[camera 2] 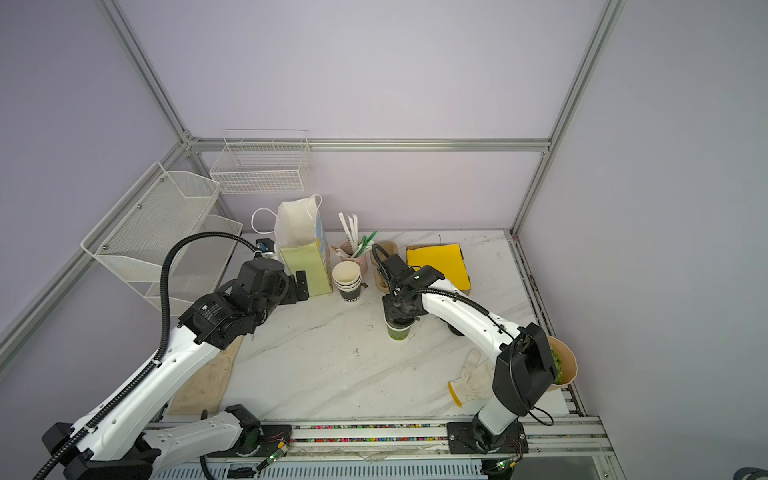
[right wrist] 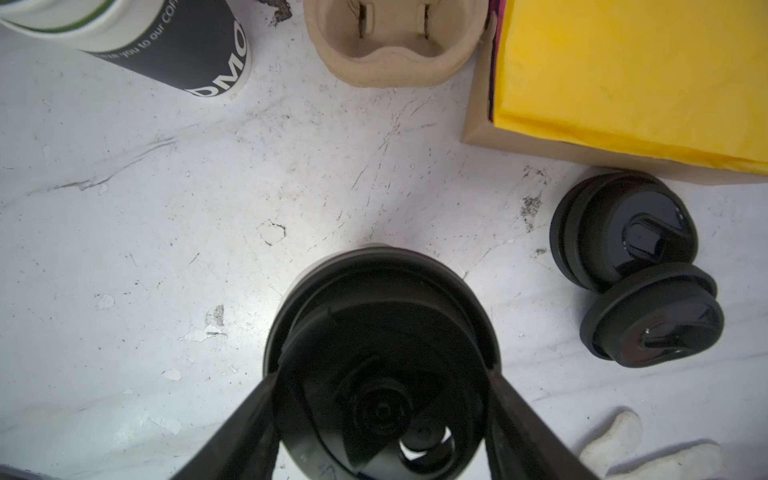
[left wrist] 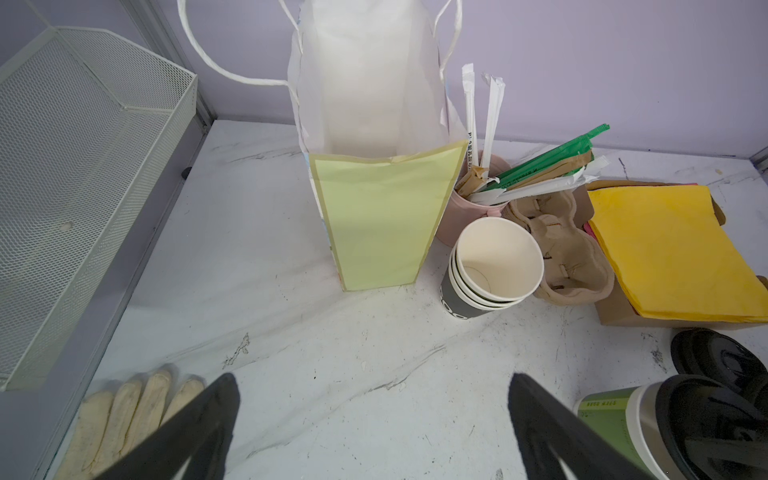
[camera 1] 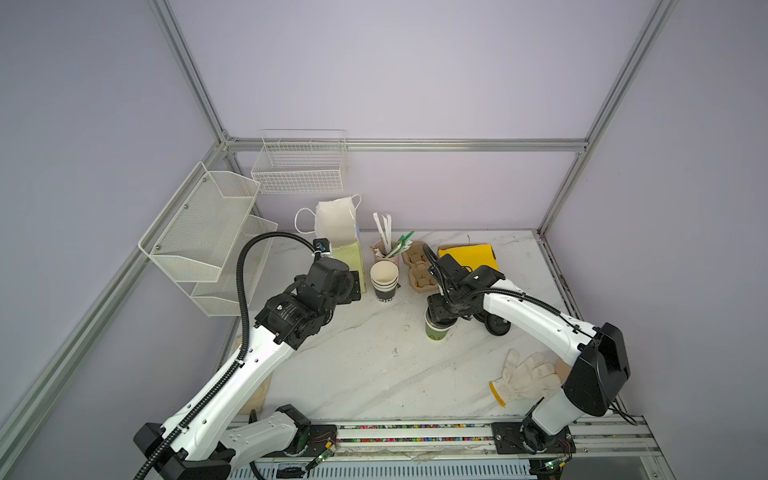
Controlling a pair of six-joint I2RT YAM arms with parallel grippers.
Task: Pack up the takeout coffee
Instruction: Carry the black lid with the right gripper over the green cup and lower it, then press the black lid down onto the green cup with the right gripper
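Observation:
The takeout coffee (camera 1: 437, 333) (camera 2: 398, 332), a dark green paper cup with a pale band under a black lid (right wrist: 380, 316), stands upright mid-table in both top views. My right gripper (camera 1: 442, 316) (camera 2: 399, 313) (right wrist: 382, 372) comes down on it from above, its fingers pressed against both sides of the lid. The left wrist view also shows the cup (left wrist: 609, 419). My left gripper (camera 1: 355, 286) (camera 2: 301, 284) (left wrist: 372, 380) hangs wide open and empty high above the table in front of the pale green paper bag (camera 1: 338, 237) (left wrist: 374, 216), which stands open at the top.
Nested cups (camera 1: 384, 282), a pink cup of straws (camera 1: 386, 251), a pulp cup carrier (camera 1: 419, 272) and yellow napkins on a box (camera 1: 467, 255) line the back. Two loose black lids (right wrist: 623, 232) lie right of the coffee. A work glove (camera 1: 523, 376) lies front right; mesh baskets (camera 1: 208, 232) hang left.

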